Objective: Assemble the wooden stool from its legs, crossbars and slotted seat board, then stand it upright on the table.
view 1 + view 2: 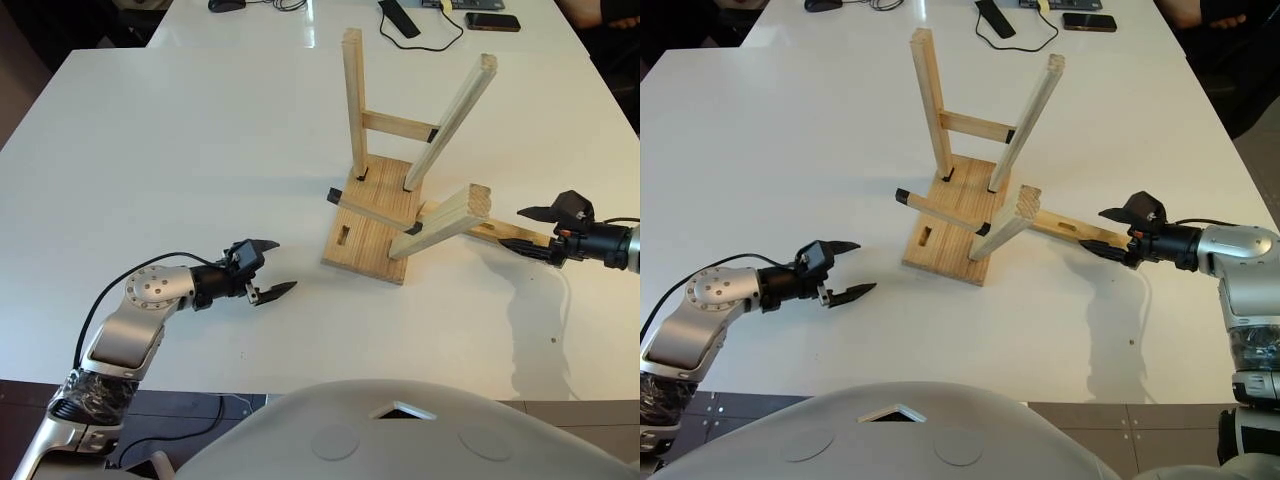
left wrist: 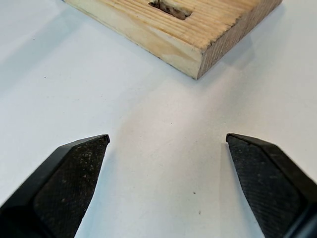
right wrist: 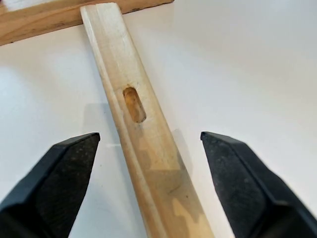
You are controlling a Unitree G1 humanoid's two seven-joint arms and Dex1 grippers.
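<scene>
white table [image 1: 150,150] holds the seat board [image 1: 370,245] flat mid-table, two legs [image 1: 353,100] and a crossbar [image 1: 398,126] slotted in. third leg [image 1: 445,222] leans; fourth leg [image 3: 148,163] lies loose between the right gripper [image 1: 512,227]'s spread jaws. left gripper [image 1: 285,264] spread, empty. uprighting remains.

Far back, lying flat and well apart: dark mouse [image 1: 227,5] toward the left, black remote-like bar [image 1: 398,18] with looping cable [image 1: 432,47], dark phone [image 1: 492,21] just beside.

Left gripper [image 1: 285,264] and right gripper [image 1: 510,226] gape wide.
</scene>
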